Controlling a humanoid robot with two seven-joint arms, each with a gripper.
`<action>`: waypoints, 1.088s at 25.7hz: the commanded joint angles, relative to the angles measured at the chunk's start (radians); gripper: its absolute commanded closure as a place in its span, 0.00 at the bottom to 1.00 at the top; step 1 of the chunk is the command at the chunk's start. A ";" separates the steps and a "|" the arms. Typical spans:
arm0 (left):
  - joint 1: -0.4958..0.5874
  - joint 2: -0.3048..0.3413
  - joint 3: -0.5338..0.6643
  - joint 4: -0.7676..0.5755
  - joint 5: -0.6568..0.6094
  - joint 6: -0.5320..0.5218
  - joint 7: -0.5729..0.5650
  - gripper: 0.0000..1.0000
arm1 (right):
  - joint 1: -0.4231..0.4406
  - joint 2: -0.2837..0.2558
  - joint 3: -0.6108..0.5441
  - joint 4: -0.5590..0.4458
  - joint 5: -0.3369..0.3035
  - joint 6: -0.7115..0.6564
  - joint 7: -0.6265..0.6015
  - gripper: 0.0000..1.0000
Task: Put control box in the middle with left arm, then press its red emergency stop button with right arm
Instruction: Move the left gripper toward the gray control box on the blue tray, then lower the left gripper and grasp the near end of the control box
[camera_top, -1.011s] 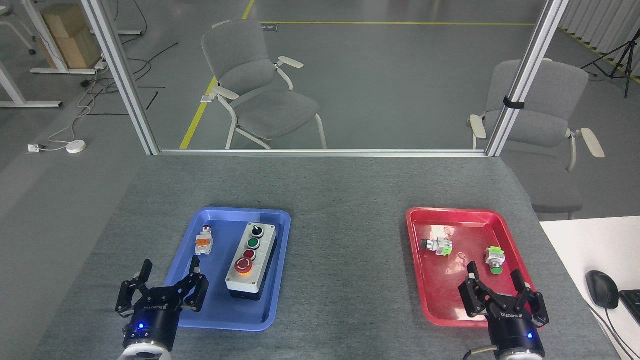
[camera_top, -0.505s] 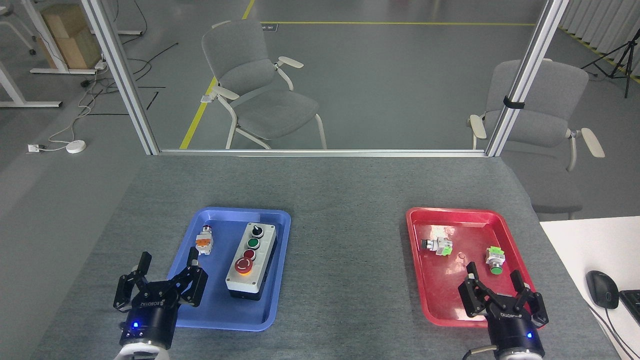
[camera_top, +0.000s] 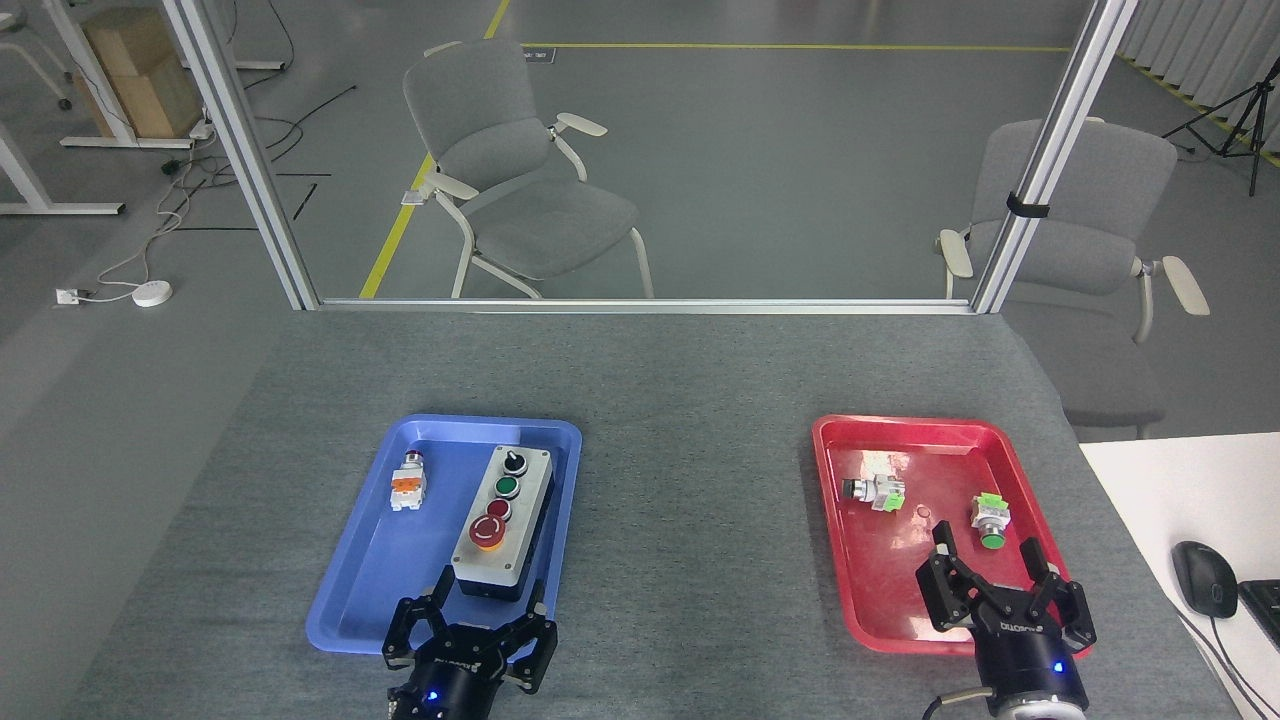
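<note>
Head view shows my left gripper (camera_top: 487, 597) at the near edge of the blue tray (camera_top: 362, 590), fingers spread wide and empty, just in front of the control box (camera_top: 515, 520). That box lies lengthwise in the tray's right half, its near end between my fingertips' line and the tray rim, not touched. Its red emergency stop button (camera_top: 487, 533) sits at the near end of the row, closest to the claw. The middle (camera_top: 690, 500) of the cloth is bare, to the right of the tray. My right gripper (camera_top: 988, 562) hangs open over the near rim of the red tray (camera_top: 870, 590), holding nothing.
</note>
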 joint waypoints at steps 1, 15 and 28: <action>-0.071 -0.029 -0.009 0.110 -0.012 0.024 -0.050 0.01 | -0.012 -0.001 0.001 0.000 0.000 0.001 0.002 0.01; -0.129 0.004 0.065 0.219 0.001 0.073 -0.056 0.01 | -0.018 0.001 0.001 0.002 0.000 -0.001 0.009 0.01; -0.258 0.023 0.071 0.377 0.017 0.060 -0.055 0.01 | -0.026 -0.002 0.001 0.008 0.002 0.001 0.012 0.01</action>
